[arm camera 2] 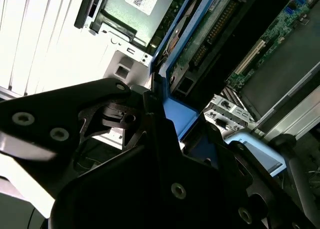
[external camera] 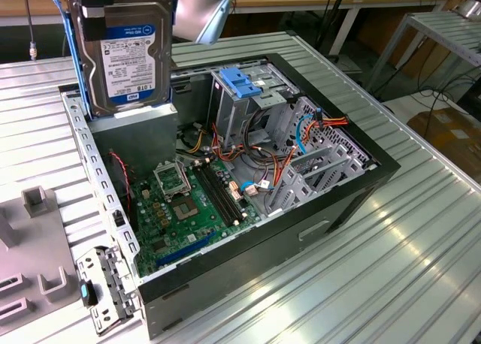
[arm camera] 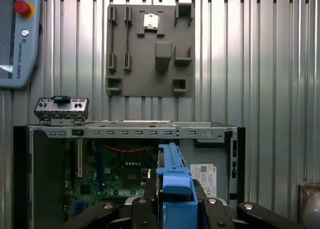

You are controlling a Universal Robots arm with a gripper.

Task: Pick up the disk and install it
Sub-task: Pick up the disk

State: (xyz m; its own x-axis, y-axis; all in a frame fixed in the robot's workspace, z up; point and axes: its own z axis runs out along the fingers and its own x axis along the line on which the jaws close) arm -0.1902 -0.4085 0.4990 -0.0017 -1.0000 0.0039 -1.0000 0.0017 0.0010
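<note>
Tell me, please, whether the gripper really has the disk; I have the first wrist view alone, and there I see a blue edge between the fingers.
Observer: It does. In the exterior view the gripper holds the disk by its top end, and the disk hangs upright with its white label towards the camera.
Operator: Thank you. Is it over the case?
Observer: It hangs above the grey power supply, at the corner of the open case on the exterior view's left.
Operator: And where does the drive cage stand?
Observer: The blue-topped drive cage stands inside the case, further towards the exterior view's right, well apart from the disk.
</note>
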